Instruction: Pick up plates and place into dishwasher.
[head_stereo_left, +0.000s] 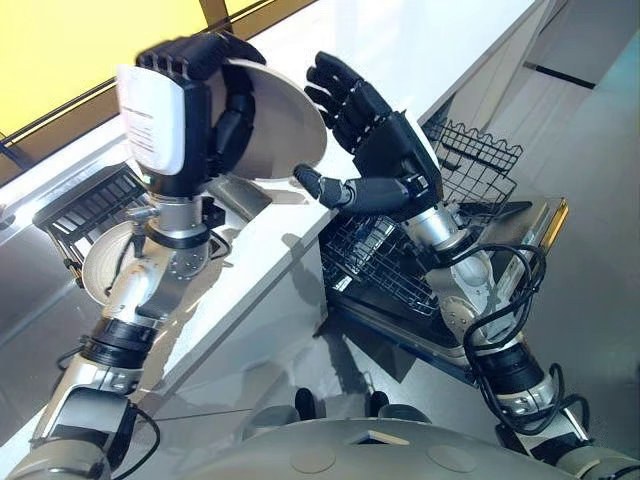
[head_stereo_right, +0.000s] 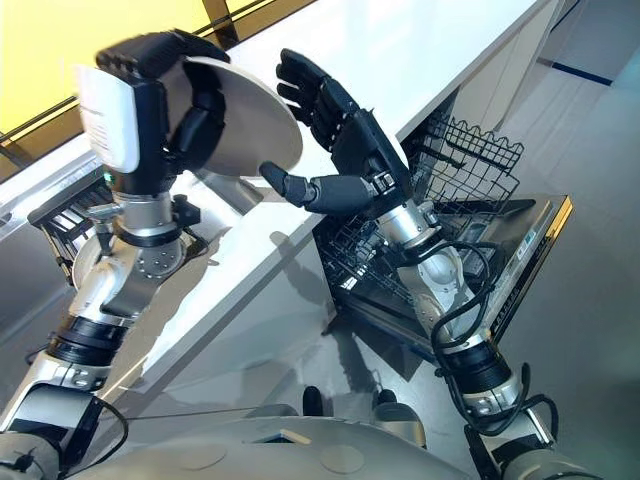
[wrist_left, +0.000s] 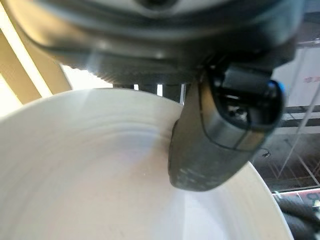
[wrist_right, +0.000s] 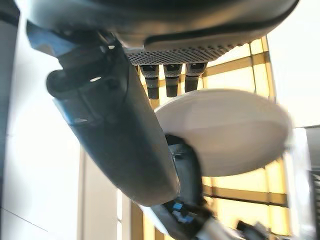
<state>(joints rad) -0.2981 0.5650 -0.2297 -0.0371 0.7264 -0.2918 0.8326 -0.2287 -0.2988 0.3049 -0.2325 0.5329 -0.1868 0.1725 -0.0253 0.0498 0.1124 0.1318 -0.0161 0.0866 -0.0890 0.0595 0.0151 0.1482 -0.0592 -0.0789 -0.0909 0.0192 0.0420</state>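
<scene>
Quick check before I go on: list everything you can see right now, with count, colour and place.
plate: one, white, held up above the counter in the left hand.
second plate: one, white, in the dish rack, partly hidden by the left arm.
dish rack: one, black wire, on the steel surface beyond the counter, on the left.
counter: one, white, running across the middle of the scene.
dishwasher rack: black wire baskets, pulled out below the counter edge on the right.
dishwasher door: one, steel, folded down open under the rack.
left hand: dark, fingers and thumb curled on the plate's rim.
right hand: dark, fingers spread open, close beside the plate; contact cannot be told.
</scene>
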